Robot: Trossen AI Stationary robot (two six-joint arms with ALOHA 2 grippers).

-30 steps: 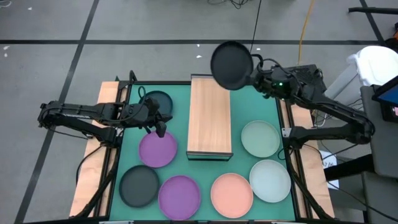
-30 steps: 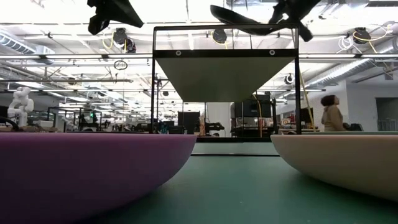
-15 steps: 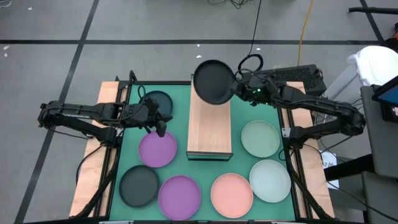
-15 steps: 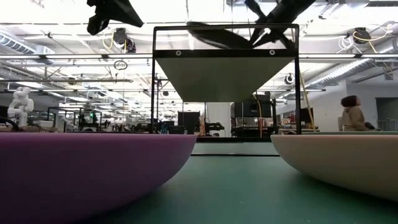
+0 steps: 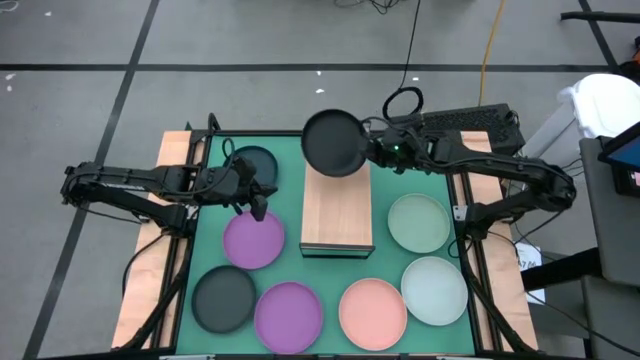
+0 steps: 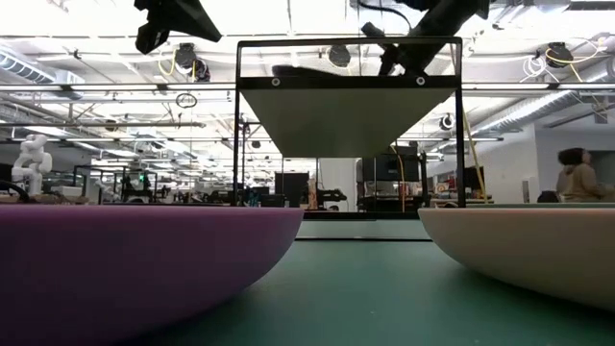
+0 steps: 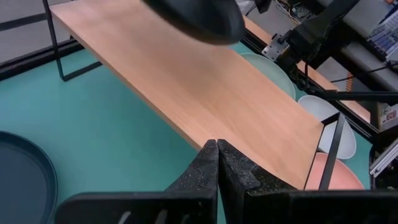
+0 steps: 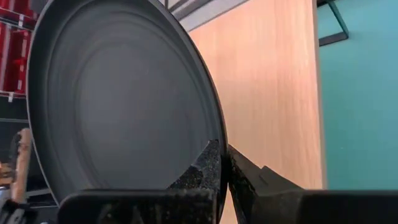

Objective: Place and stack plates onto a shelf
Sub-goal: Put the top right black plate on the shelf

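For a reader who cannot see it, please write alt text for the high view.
Seen from above, the right hand holds a dark grey plate by its rim over the far end of the wooden shelf. The left hand, shut and empty, waits above a purple plate on the green mat, where six more plates lie.

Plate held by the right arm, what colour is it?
Dark grey, clearest in the right wrist view.

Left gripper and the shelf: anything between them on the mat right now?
No. In the high view only bare green mat separates the left gripper from the shelf; the purple plate lies just nearer the table's front.
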